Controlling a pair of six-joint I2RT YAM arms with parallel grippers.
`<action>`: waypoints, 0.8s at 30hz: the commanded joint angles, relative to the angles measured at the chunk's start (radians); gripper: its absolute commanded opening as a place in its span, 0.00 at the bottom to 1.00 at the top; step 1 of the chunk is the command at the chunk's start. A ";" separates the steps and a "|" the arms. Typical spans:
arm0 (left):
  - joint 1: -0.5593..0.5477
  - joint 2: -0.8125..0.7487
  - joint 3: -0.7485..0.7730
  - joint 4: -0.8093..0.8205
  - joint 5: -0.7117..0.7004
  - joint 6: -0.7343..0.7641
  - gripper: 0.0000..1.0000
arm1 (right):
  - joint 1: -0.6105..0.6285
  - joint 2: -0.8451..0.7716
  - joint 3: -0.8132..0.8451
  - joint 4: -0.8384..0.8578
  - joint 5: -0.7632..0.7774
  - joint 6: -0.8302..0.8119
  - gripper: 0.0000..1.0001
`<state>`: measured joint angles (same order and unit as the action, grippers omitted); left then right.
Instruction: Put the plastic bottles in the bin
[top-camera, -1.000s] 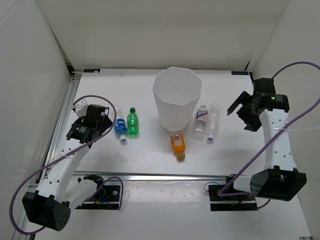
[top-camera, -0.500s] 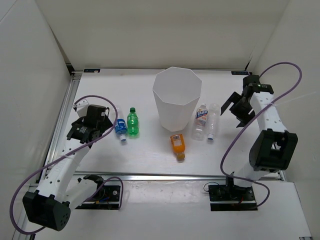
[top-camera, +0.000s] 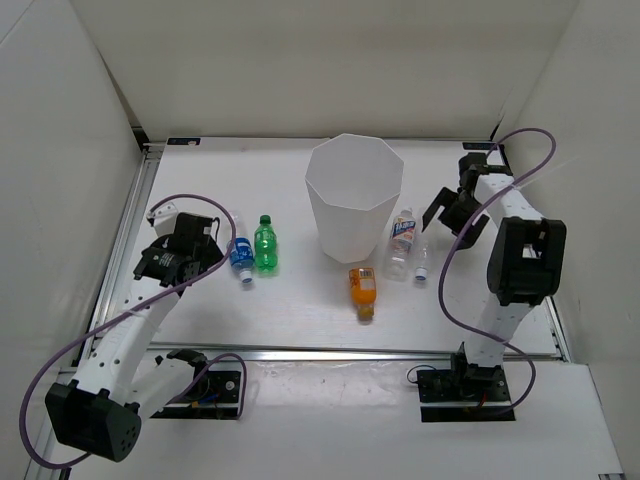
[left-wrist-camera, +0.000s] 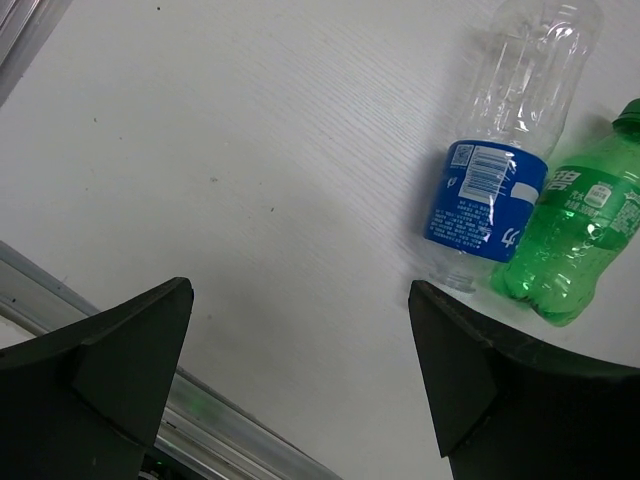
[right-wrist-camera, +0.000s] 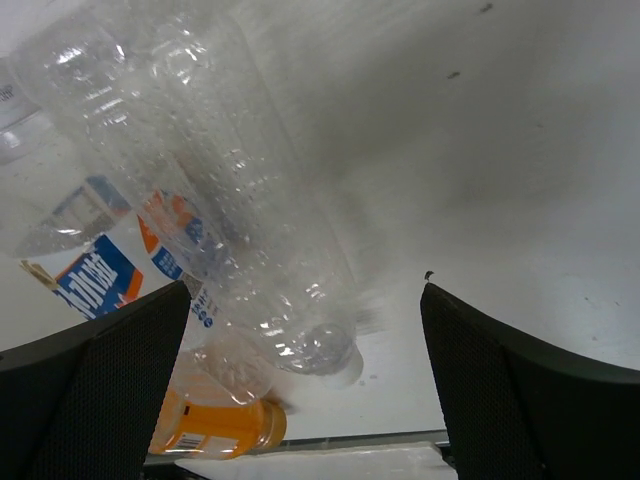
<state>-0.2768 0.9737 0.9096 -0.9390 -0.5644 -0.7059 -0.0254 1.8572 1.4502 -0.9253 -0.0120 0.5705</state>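
white tabletop (top-camera: 300, 310), white walls around. the bin (top-camera: 354, 195) stands upright at the middle, with all five bottles lying outside it. my left tool (left-wrist-camera: 298, 290) is released, fingers wide, near the blue-label bottle (left-wrist-camera: 490, 190) and the green bottle (left-wrist-camera: 575, 235) touching it. my right tool (right-wrist-camera: 303, 290), also released, straddles the plain clear bottle (right-wrist-camera: 230, 170) beside a second blue-label bottle (top-camera: 401, 238). the orange bottle (top-camera: 363, 290) lies in front of the bin.
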 joint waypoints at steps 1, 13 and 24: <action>0.004 -0.003 0.032 -0.032 -0.028 0.014 1.00 | 0.013 0.034 0.062 0.054 -0.023 -0.017 1.00; 0.004 0.006 0.032 -0.064 -0.028 -0.006 1.00 | -0.054 0.183 0.088 0.025 -0.002 -0.044 0.38; 0.004 0.035 0.023 -0.038 0.017 -0.024 1.00 | -0.051 -0.196 0.587 -0.051 0.026 -0.007 0.22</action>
<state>-0.2768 0.9924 0.9100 -0.9981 -0.5663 -0.7261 -0.1116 1.8599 1.8065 -0.9985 0.0303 0.5613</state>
